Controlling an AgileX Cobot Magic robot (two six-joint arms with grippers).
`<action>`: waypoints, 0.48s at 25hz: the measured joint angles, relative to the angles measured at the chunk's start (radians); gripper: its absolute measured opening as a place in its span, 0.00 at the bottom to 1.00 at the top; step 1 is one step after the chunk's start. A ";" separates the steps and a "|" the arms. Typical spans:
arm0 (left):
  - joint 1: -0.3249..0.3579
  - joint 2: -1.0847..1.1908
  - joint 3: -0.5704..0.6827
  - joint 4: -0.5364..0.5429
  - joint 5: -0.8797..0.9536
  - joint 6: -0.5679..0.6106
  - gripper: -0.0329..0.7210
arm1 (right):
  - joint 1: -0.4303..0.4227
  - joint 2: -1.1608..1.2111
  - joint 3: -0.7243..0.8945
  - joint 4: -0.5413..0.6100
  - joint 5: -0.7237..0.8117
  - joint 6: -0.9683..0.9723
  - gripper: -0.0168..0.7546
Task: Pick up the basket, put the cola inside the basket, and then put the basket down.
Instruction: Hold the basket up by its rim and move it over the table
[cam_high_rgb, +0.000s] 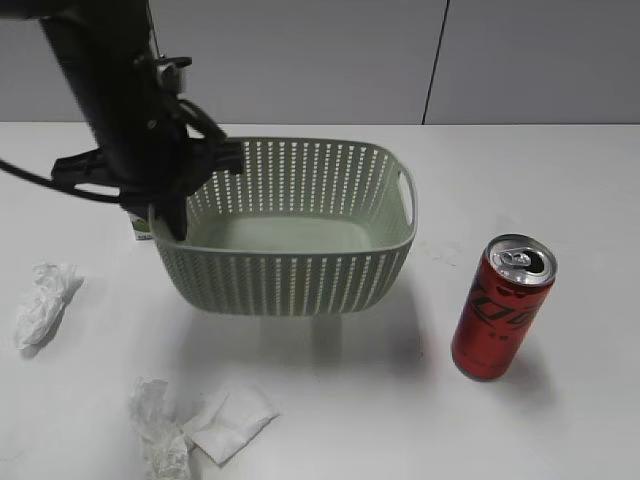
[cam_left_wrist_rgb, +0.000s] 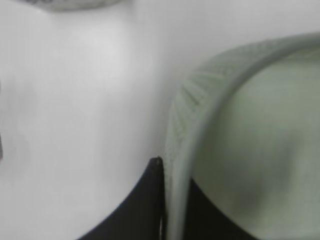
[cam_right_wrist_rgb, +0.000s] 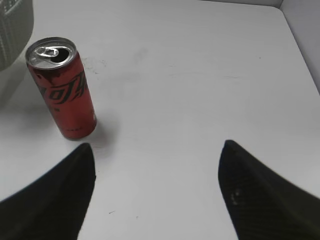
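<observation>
The pale sage-green basket (cam_high_rgb: 300, 270) is held up left of centre above the white table, empty. My left gripper (cam_high_rgb: 172, 212) is shut on the basket's left rim, one finger outside and one inside the wall; the left wrist view shows the rim (cam_left_wrist_rgb: 182, 165) pinched between the black fingers (cam_left_wrist_rgb: 175, 200). The red cola can (cam_high_rgb: 502, 307) stands upright to the right of the basket, apart from it. In the right wrist view the cola (cam_right_wrist_rgb: 62, 90) is at upper left, and my right gripper (cam_right_wrist_rgb: 157, 165) is open and empty, to the can's right and nearer than it.
Crumpled white tissues lie at the left (cam_high_rgb: 42, 303) and front left (cam_high_rgb: 160, 425), with a flat white tissue (cam_high_rgb: 232, 420) beside them. A small carton (cam_high_rgb: 141, 229) is partly hidden behind the left arm. A grey wall runs along the back.
</observation>
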 joint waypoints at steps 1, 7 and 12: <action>0.000 -0.044 0.072 -0.006 -0.038 -0.004 0.04 | 0.000 0.000 0.000 0.001 0.000 0.000 0.78; 0.000 -0.254 0.363 -0.066 -0.229 -0.009 0.04 | 0.000 0.021 -0.017 0.048 -0.005 0.000 0.78; 0.000 -0.284 0.505 -0.072 -0.326 -0.010 0.04 | 0.000 0.145 -0.095 0.114 0.019 0.000 0.78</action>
